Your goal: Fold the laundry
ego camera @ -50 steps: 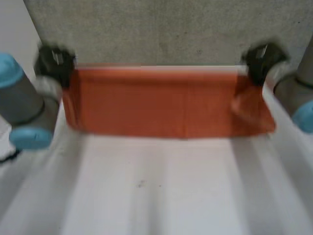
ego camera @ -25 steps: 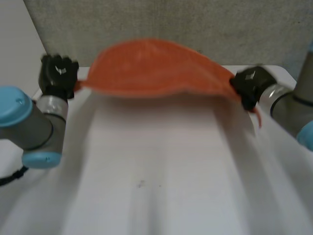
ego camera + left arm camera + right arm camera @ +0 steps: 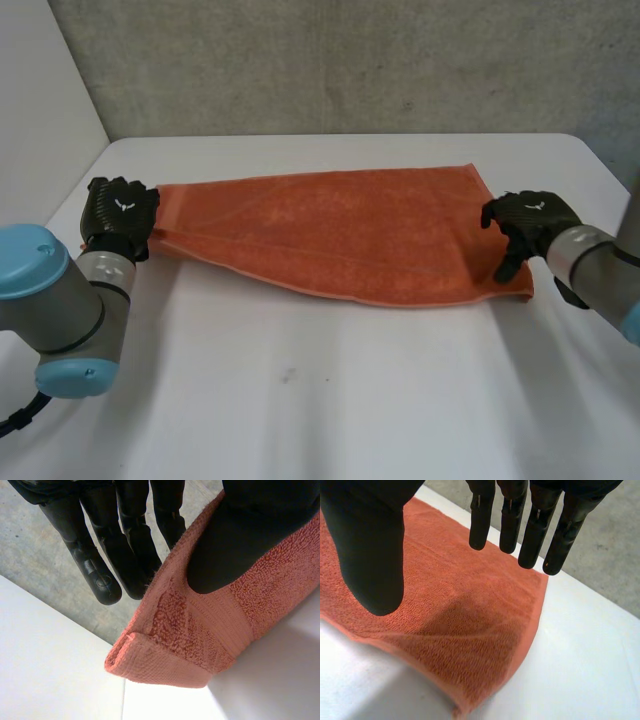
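Observation:
An orange towel [image 3: 350, 235] lies spread flat across the far half of the white table [image 3: 320, 400], wide at its right end and narrower at its left. My left hand [image 3: 118, 215] is at that left end; in the left wrist view its thumb [image 3: 240, 540] pinches the folded towel corner [image 3: 190, 640] against the fingers [image 3: 100, 560]. My right hand [image 3: 525, 225] hovers over the towel's right edge. In the right wrist view its fingers [image 3: 510, 515] are straight and spread from the thumb [image 3: 370, 545] above the towel [image 3: 470, 630], holding nothing.
A grey wall [image 3: 350, 70] rises just beyond the table's far edge, and a white wall [image 3: 40, 100] stands at the left. The table's right edge runs close past my right hand. The near half of the table is bare white surface.
The towel, held up stretched between both hands, swung forward and came down flat on the table. My right hand let go of its end and opened; my left hand kept its pinch.

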Tool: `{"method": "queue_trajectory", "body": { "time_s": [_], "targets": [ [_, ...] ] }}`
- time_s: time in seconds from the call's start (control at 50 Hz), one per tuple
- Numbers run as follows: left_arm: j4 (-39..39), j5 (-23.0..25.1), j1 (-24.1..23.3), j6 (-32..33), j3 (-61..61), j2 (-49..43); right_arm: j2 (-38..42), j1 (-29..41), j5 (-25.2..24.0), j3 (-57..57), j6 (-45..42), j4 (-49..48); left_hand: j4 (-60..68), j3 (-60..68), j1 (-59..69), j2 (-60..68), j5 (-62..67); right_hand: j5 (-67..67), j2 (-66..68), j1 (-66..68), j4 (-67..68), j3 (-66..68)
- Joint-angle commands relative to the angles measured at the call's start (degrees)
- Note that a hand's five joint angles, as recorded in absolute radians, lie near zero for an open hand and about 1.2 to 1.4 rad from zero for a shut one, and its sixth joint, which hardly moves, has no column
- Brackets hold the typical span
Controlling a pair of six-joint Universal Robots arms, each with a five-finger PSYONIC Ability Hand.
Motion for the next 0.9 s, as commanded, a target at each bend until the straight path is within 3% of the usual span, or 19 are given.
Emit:
{"method": "queue_trajectory", "body": {
  "time_s": [0.02, 0.24, 0.4, 0.58, 0.9],
  "targets": [
    [0.0, 0.0, 0.0, 0.0, 0.1, -0.1, -2.2, -5.1, -4.7, 7.1, -0.1, 0.0, 11.4, 11.6, 15.5, 11.2, 13.5, 1.0, 0.6, 3.4, 1.0, 0.8],
    [0.0, 0.0, 0.0, 0.0, 0.2, 0.0, -1.5, -12.0, -9.6, 11.0, -6.3, -5.1, 11.4, 11.6, 15.5, 11.2, 13.5, 2.8, 2.5, 5.2, 2.8, 2.6],
    [0.0, 0.0, -0.1, 0.0, 0.1, -0.1, 3.5, -11.9, -9.9, 10.0, -6.5, -10.8, 11.4, 11.6, 15.5, 11.2, 13.5, 7.2, 6.8, 9.6, 7.2, 7.0],
    [0.0, 0.0, 0.0, 0.0, 0.1, -0.1, 8.7, -11.9, -9.9, 6.6, -6.4, -10.9, 11.4, 11.6, 15.5, 11.2, 13.5, 9.2, 8.9, 11.6, 9.2, 9.0],
    [0.0, -0.1, 0.0, 0.0, 0.0, -0.1, 8.8, -11.1, -9.9, 6.1, -2.7, -10.9, 11.4, 11.6, 15.5, 11.2, 13.5, 9.4, 9.1, 11.8, 9.4, 9.2]
  ]
}}
